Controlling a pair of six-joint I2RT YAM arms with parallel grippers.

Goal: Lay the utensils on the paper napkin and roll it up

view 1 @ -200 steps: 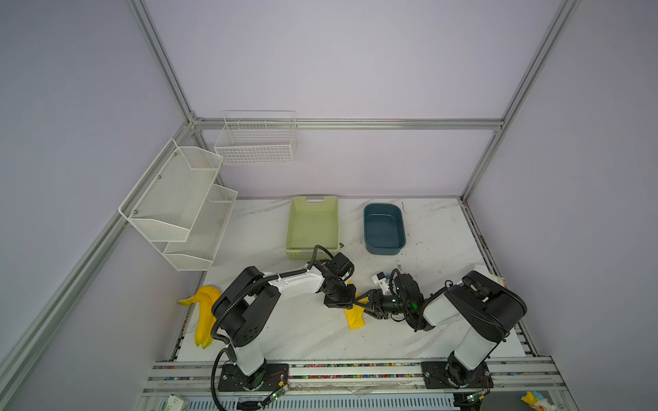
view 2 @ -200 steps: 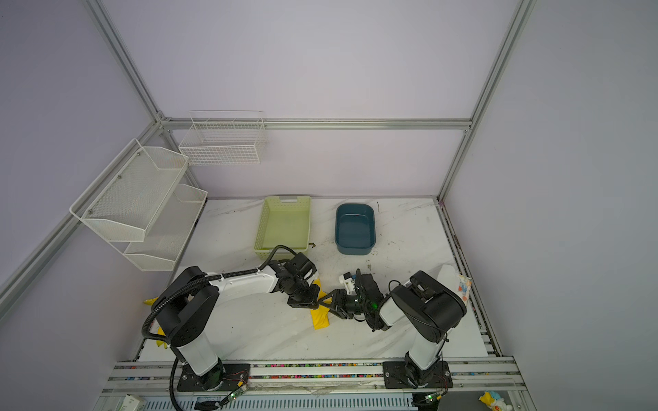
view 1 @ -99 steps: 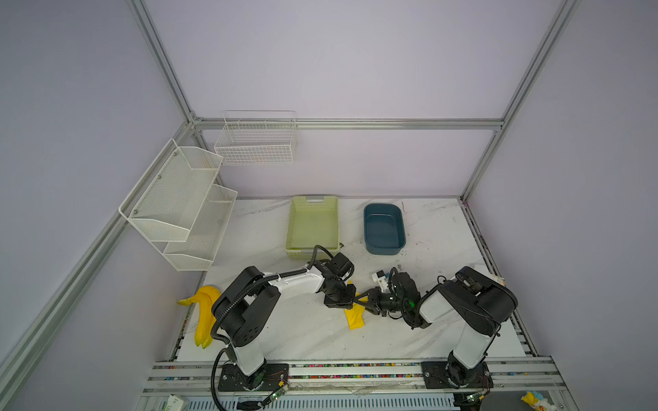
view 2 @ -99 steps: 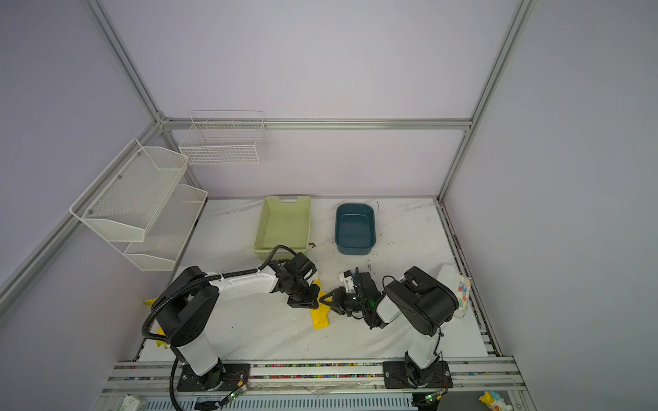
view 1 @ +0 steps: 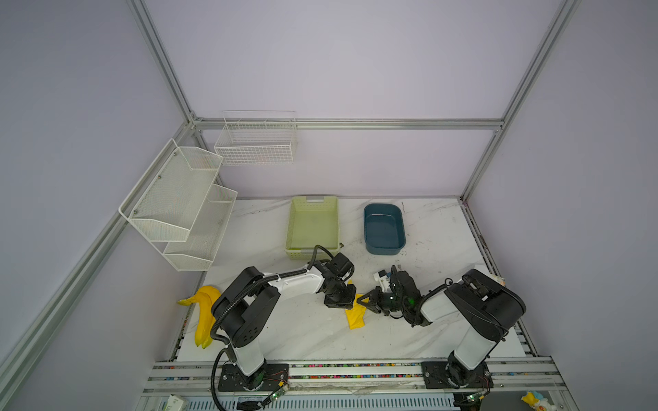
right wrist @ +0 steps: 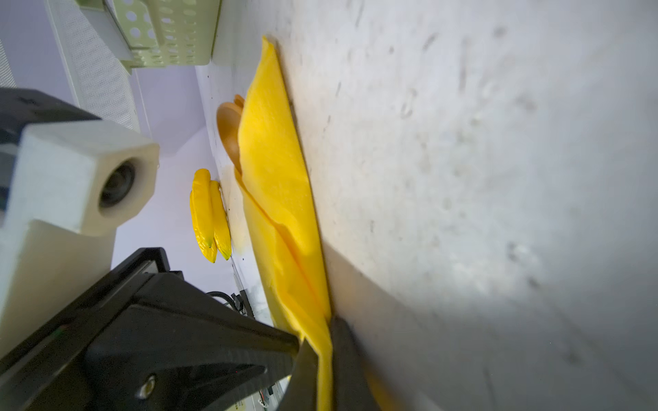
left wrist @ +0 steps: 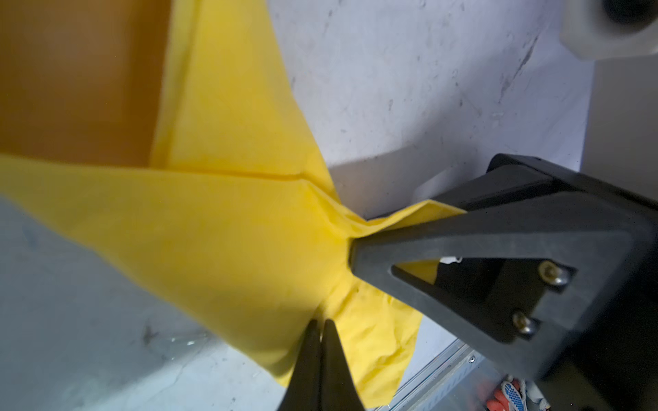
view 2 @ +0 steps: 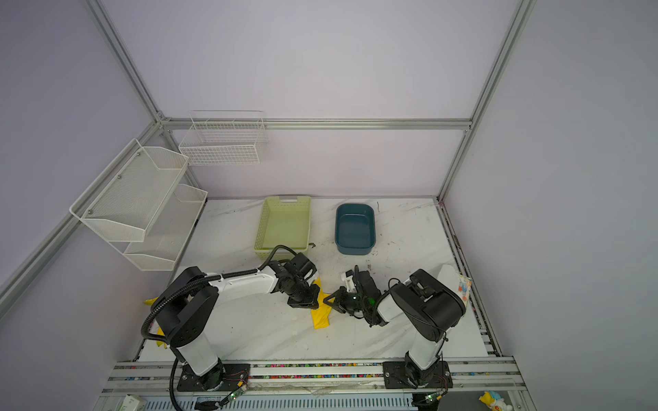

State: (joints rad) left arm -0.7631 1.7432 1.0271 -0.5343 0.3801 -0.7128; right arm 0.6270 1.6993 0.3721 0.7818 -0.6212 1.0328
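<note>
The yellow paper napkin [view 1: 356, 315] [view 2: 319, 313] lies folded over at the table's front middle, between my two grippers. Out of its fold peeks the orange spoon bowl [right wrist: 229, 131], with another orange utensil tip just behind it; the remaining utensils are hidden. A blurred orange utensil [left wrist: 78, 82] shows close to the left wrist camera. My left gripper [view 1: 340, 300] [left wrist: 319, 325] is shut, its tips pinching a raised crease of the napkin [left wrist: 213, 231]. My right gripper [view 1: 365, 302] [right wrist: 324, 348] is shut on the napkin's [right wrist: 277, 170] edge, with yellow paper between its fingers.
A green basket [view 1: 312, 227] and a blue bin [view 1: 384, 229] stand behind the grippers. A yellow banana toy [view 1: 204, 316] lies at the table's left edge. White mesh shelves [view 1: 178, 206] and a wire basket [view 1: 256, 142] hang on the walls.
My right gripper has closed from half open onto the napkin's edge, and its arm has shifted a little rightward. The left gripper has stayed shut in place.
</note>
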